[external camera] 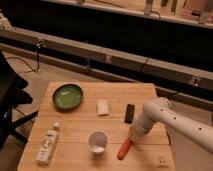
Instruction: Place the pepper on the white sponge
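The red-orange pepper (124, 148) lies tilted on the wooden table (75, 127) near the front edge, right of the white cup. My gripper (132, 135) is at the end of the white arm, right at the pepper's upper end. The white sponge (103, 107) lies flat near the table's middle, up and left of the gripper and apart from it. The black bar (129, 113) lies just right of the sponge, above the gripper.
A green plate (67, 96) sits at the back left. A white cup (97, 141) stands at the front middle. A white tube with a printed label (47, 144) lies at the front left. A black chair (10, 100) stands left of the table.
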